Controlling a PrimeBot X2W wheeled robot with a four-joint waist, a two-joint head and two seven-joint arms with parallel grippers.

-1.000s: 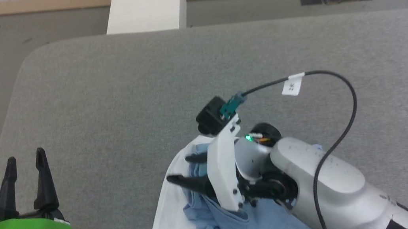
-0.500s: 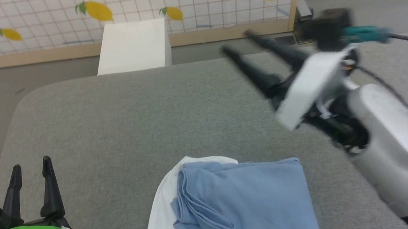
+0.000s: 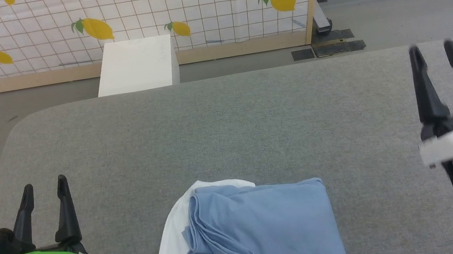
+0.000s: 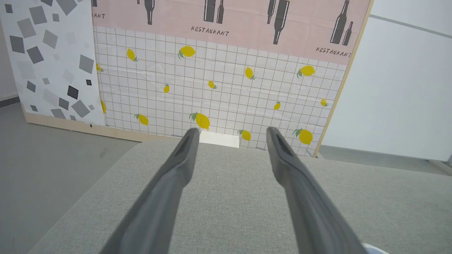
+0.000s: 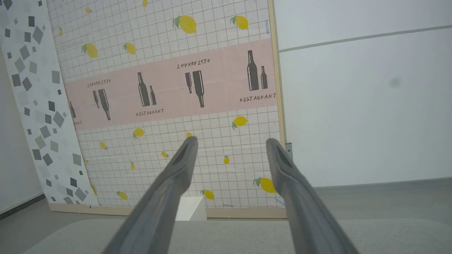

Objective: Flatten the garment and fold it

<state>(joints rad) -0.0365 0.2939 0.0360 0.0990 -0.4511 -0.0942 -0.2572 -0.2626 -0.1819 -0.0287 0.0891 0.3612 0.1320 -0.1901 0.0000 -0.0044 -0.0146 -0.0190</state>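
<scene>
The garment point(image 3: 268, 232) lies folded into a rough square at the near middle of the grey padded table point(image 3: 209, 129), sky blue on top with white fabric showing along its left edge. My left gripper point(image 3: 43, 188) stands open at the lower left, well left of the garment, with nothing between its fingers point(image 4: 176, 169). My right gripper point(image 3: 432, 48) is open and raised at the right edge, apart from the garment, pointing toward the far wall; its fingers point(image 5: 282, 165) hold nothing.
A white box point(image 3: 136, 65) stands on the floor just beyond the table's far edge. Behind it runs a lemon-patterned panel point(image 3: 174, 6) on a wooden base. Bare grey table surface stretches beyond the garment and to both sides.
My right gripper has lifted off the garment and swung up and to the right, leaving it folded on the table. The head view has tilted up. The left gripper has moved only slightly.
</scene>
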